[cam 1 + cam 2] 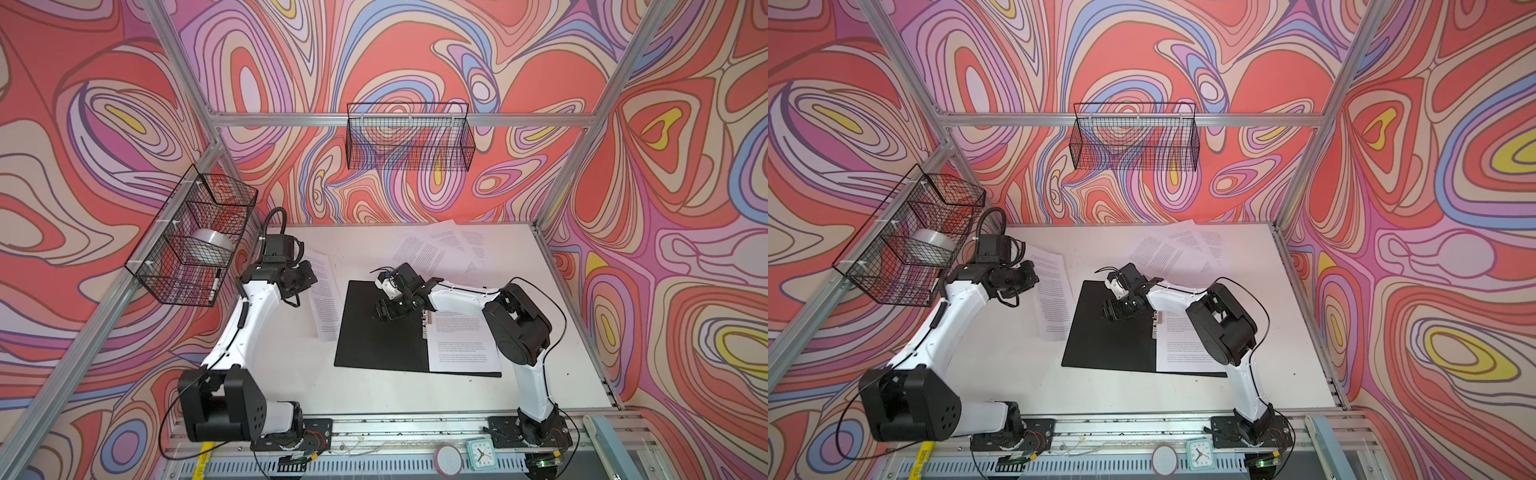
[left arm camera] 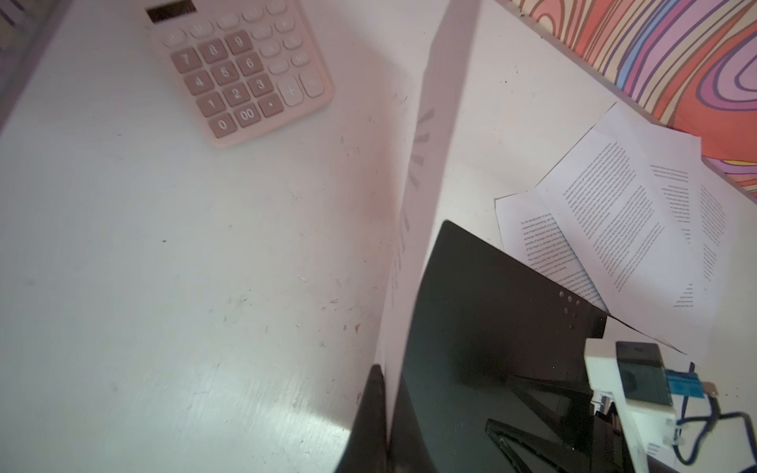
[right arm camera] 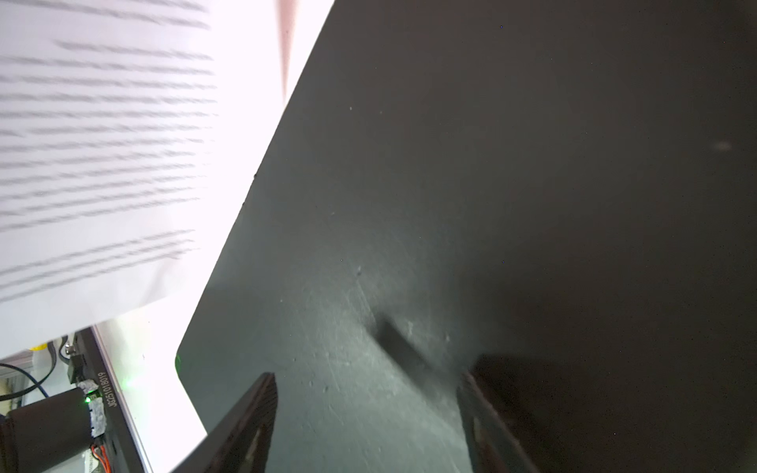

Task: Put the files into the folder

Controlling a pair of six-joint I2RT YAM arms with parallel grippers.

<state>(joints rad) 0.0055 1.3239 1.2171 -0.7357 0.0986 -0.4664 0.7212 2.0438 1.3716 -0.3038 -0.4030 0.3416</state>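
Left pincer (image 1: 309, 277) grips one printed sheet (image 1: 325, 305), long axis front to back. The open folder (image 1: 365, 345) lies just right of it. The right pincer (image 3: 366, 385), wide and empty, hangs over it.

Swirl-patterned pink walls (image 1: 415, 50), aluminium frame (image 1: 291, 119), black wire baskets (image 1: 409, 137), white tabletop (image 1: 291, 374)

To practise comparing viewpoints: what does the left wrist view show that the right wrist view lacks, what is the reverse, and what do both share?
Only left wrist: the calculator, loose sheets by the wall, and the left gripper shut on a sheet. Only right wrist: a green light. Both: the right gripper, open over the folder, the folder's black inside, that held sheet, the table.
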